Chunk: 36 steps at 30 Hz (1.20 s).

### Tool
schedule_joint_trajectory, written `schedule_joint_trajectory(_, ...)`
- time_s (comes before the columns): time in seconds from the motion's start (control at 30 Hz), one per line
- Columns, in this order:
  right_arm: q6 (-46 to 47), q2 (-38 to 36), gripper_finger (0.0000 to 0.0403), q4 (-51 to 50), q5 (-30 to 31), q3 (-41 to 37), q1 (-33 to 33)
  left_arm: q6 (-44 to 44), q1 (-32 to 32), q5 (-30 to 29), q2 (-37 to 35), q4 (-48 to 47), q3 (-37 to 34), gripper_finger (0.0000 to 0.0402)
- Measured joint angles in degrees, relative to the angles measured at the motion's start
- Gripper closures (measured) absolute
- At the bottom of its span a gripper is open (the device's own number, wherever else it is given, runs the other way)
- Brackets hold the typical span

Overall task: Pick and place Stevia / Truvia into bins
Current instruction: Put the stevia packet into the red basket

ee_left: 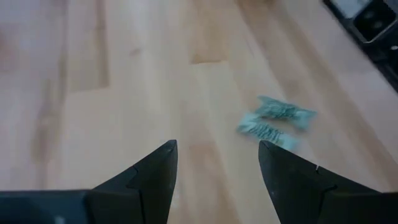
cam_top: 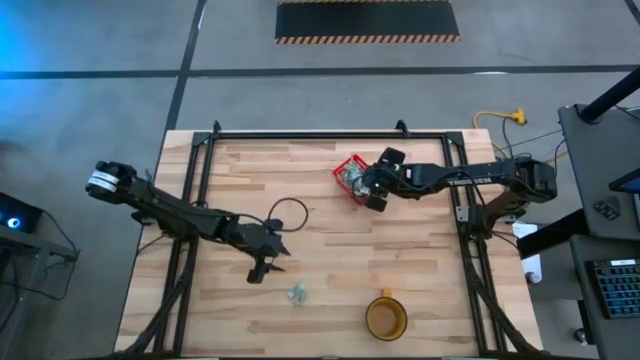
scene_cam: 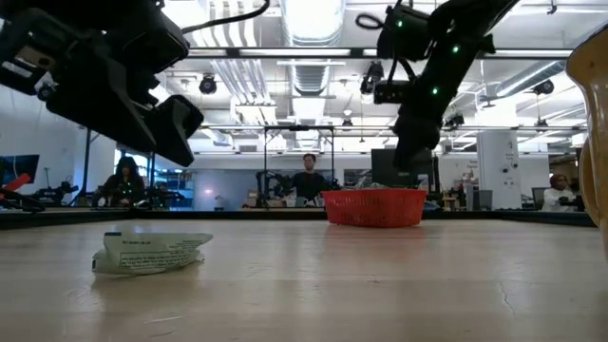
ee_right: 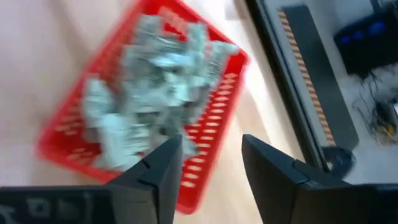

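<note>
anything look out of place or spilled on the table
Two sachets lie loose on the bare wood near the amber cup, far from the red basket that holds the rest in a heap. The open left gripper hangs near them; the right gripper, open, is over the basket. Nothing looks damaged.

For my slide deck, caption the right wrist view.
Open right claw above the rectangular red plastic basket heaped with pale green paper sachets.

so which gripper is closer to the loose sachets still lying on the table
Left. The left gripper hovers just beside the loose sachets, jaws open and empty. The right gripper is far across the table, over the red basket.
</note>
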Motion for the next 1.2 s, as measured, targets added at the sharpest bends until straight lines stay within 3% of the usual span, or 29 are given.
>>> schedule_joint_trajectory(0.53, -1.82, -6.35, 0.0265, 0.01, -1.58, -0.51, 11.7, -3.08, -4.83, 3.89, 18.0, 20.13, -0.55, 0.0194)
schedule_joint_trajectory(1.0, 0.32, -6.7, 0.0288, 0.56, -1.56, -2.17, 11.78, -0.56, -6.65, 3.96, 19.29, 25.45, -0.53, 0.0195)
schedule_joint_trajectory(1.2, 0.36, -6.7, 0.0296, 2.44, -1.58, -3.79, 11.8, 3.29, -6.93, 3.74, 19.29, 26.31, -0.72, 0.0229)
